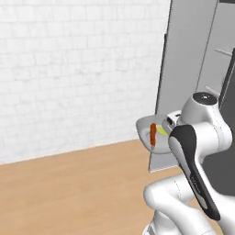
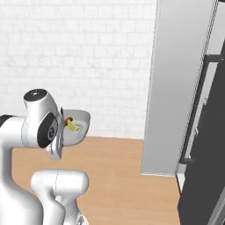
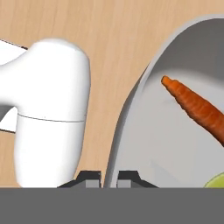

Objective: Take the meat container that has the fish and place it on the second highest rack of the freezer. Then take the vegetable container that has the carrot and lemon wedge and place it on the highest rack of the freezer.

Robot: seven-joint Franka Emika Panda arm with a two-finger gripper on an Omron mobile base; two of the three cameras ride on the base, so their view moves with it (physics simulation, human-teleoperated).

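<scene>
Gripper point(image 3: 105, 178) clamped on the rim of the vegetable container point(image 3: 175, 144), held up off the floor.

In the hand view the two dark fingertips point(image 3: 89, 178) pinch the grey tub's thick edge between them; inside lie the carrot point(image 3: 197, 109) and a yellow-green lemon wedge point(image 3: 216, 180). From the base views the tilted tub hangs in the air beside the arm, above the wooden floor point(image 1: 69, 188), near the freezer point(image 2: 176, 88) and its dark door point(image 2: 204, 154), before a white brick wall point(image 1: 78, 69).
</scene>
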